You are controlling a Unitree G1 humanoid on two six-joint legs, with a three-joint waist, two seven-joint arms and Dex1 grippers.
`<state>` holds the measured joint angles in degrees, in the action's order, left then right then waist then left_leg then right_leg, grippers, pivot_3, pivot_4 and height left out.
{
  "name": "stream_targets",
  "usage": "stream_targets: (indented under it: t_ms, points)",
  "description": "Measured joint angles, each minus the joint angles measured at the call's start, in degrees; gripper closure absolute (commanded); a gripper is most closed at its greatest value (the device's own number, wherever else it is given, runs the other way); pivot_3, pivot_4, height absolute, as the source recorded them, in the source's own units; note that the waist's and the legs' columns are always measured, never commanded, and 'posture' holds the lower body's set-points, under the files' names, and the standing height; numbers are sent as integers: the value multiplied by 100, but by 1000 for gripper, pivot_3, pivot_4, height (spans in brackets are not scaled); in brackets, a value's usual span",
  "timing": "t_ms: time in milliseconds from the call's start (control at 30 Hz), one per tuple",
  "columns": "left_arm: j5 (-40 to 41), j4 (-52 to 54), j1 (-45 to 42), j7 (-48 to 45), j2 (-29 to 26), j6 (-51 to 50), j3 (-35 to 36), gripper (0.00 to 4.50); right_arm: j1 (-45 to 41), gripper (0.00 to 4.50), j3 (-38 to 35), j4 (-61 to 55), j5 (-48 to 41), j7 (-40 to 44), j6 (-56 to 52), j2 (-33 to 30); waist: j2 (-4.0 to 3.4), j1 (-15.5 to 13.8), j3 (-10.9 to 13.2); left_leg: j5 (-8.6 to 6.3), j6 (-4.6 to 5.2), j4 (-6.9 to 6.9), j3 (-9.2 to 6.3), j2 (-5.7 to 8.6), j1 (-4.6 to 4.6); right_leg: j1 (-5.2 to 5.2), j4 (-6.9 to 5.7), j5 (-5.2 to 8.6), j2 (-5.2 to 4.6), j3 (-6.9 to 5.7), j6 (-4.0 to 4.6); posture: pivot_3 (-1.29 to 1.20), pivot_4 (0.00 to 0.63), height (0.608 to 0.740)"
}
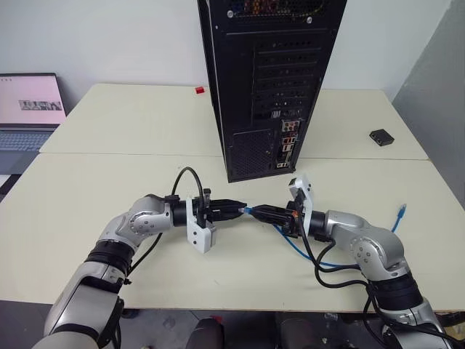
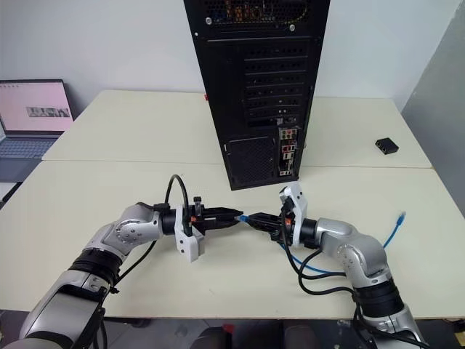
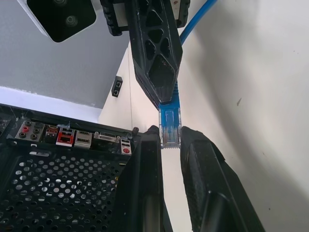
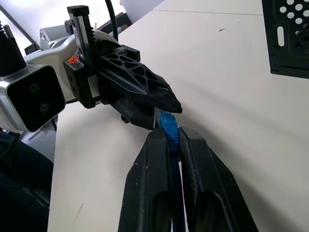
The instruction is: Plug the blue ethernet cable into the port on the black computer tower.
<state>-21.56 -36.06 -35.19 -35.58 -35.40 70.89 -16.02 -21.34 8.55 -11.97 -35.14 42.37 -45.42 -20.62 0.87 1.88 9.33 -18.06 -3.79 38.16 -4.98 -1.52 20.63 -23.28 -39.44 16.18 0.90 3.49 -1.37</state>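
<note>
The black computer tower (image 1: 276,73) stands upright on the table with its rear panel facing me. The port is one of the sockets in the coloured connector strip (image 1: 288,143) low on that panel. In front of the tower my two grippers meet tip to tip just above the table. My left gripper (image 1: 241,209) is shut on the clear-blue plug (image 3: 170,126) of the blue ethernet cable (image 1: 294,246). My right gripper (image 1: 256,211) is shut on the cord just behind that plug. The cable loops under my right arm, and its other plug (image 1: 401,211) lies at the right.
A small black box (image 1: 381,137) lies at the back right and a small red piece (image 1: 199,90) sits left of the tower. An open laptop (image 1: 29,109) stands beyond the table's left edge. Black robot wires (image 1: 334,273) hang near my right arm.
</note>
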Motion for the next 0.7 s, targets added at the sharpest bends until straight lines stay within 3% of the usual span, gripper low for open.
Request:
stream_targets:
  t_ms: [67,133,433,600,700]
  points:
    - [-83,0,0,103,1,9,0,4229,0,4498,-10,0,0,0,-5,0,0,0,0,0,0,0,0,0,0,0,0,0,0,0,0,0,150,740]
    - [-79,-1,0,121,2,4,-16,3528,0,4499,-20,0,0,7,-12,-3,0,0,0,0,0,0,0,0,0,0,-1,0,0,0,0,0,150,740]
    - [126,-2,-2,243,2,-36,-177,1826,1,4500,-13,0,0,66,-126,-86,0,0,0,0,0,0,0,0,0,0,-1,0,-1,0,0,0,150,740]
    - [606,-19,99,71,-85,-471,-190,1826,11,4500,-42,-27,55,48,-107,-213,0,4,0,0,0,0,0,-1,-1,0,-2,0,-1,0,0,0,150,740]
    - [1707,365,554,-736,-329,-1431,-232,1826,72,4500,-195,-155,205,-144,51,-315,-2,36,1,0,0,-3,1,-4,0,-4,-8,1,-1,2,1,0,150,740]
